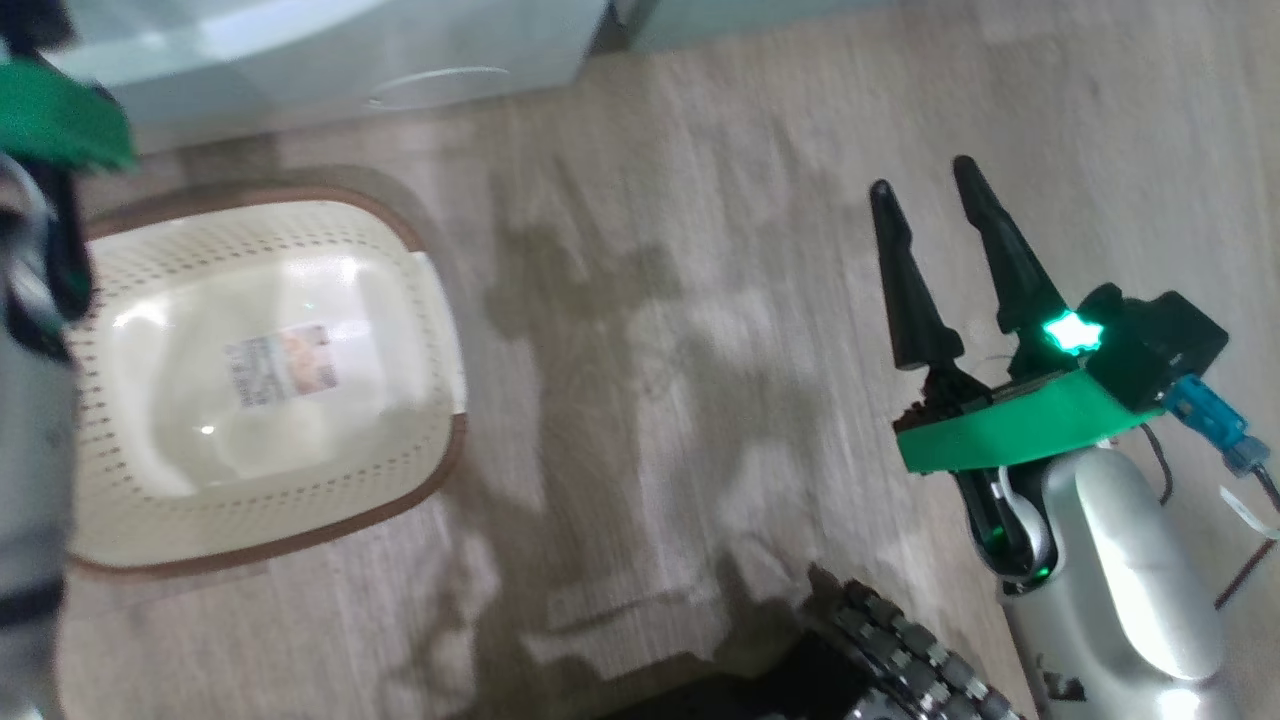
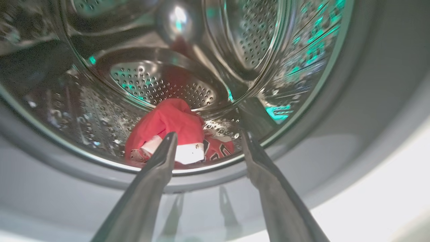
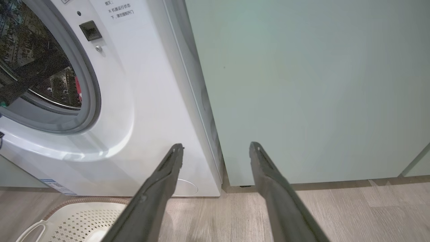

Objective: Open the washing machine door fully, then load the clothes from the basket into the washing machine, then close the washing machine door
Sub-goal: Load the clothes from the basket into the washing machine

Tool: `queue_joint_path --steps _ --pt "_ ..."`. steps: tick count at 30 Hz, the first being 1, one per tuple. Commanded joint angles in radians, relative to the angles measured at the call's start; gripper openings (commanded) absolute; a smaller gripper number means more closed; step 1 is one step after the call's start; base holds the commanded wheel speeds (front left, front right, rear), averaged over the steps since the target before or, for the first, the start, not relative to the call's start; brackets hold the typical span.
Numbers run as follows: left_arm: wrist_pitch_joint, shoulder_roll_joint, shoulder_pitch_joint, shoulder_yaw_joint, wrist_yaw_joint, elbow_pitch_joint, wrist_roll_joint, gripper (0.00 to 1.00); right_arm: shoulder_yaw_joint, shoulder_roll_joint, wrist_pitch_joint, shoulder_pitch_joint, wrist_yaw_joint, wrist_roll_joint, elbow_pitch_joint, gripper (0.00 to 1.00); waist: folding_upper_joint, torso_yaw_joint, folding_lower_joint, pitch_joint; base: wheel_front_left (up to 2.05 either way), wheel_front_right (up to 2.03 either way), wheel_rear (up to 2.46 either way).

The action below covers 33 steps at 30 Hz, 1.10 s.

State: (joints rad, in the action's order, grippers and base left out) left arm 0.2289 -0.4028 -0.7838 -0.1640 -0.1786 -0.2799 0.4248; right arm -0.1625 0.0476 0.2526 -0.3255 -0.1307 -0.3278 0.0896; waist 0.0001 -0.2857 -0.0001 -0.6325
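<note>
Left wrist view, left claw (image 2: 209,136): fingers spread wide, empty, poised at the mouth of the drum (image 2: 161,80).
Clothes (image 2: 174,117): a red-and-white heap on the drum's floor, just beyond the fingertips, untouched.
Handling: soft, light, limp fabric. It is likely to drape and could snag on the gasket (image 2: 302,161). If it needs pushing deeper, pinch a raised fold near the bunch's middle.
Right claw (image 3: 216,145): wide, holding nothing, above the floor (image 1: 700,300), facing the washing machine (image 3: 147,101) and a pale green cabinet (image 3: 302,84).
Basket (image 1: 120,260): on the floor before the machine, no garments inside.
Step judged: loading looks finished; closing the door remains.
</note>
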Motion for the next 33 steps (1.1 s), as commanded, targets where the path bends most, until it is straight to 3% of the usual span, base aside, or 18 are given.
queue_joint_path --steps 1,7,19,27,33 --pt "0.010 -0.024 0.048 0.026 -0.019 0.079 -0.004 1.00 -0.004 0.003 0.009 0.034 0.000 0.015 -0.021 1.00 -0.0001 0.061 0.0001 0.059 0.00 0.00 0.00" --pt "0.025 0.015 0.255 0.038 -0.065 0.280 -0.006 1.00 0.042 0.003 -0.004 0.053 0.000 0.057 -0.006 1.00 -0.0001 0.124 0.0001 0.127 0.00 0.00 0.00" --pt "0.032 0.088 0.555 0.085 -0.119 0.435 -0.021 1.00 0.123 0.003 -0.061 0.117 0.000 0.111 -0.027 1.00 -0.0001 0.191 0.0001 0.264 0.00 0.00 0.00" --pt "0.033 0.131 0.674 0.084 -0.086 0.421 -0.041 1.00 0.148 0.003 -0.103 0.178 0.000 0.128 -0.047 1.00 -0.0001 0.209 0.0001 0.365 0.00 0.00 0.00" --pt "0.033 0.128 0.729 0.057 -0.051 0.394 -0.059 1.00 0.151 0.003 -0.131 0.226 0.000 0.134 -0.070 1.00 -0.0001 0.209 0.0001 0.425 0.00 0.00 0.00"
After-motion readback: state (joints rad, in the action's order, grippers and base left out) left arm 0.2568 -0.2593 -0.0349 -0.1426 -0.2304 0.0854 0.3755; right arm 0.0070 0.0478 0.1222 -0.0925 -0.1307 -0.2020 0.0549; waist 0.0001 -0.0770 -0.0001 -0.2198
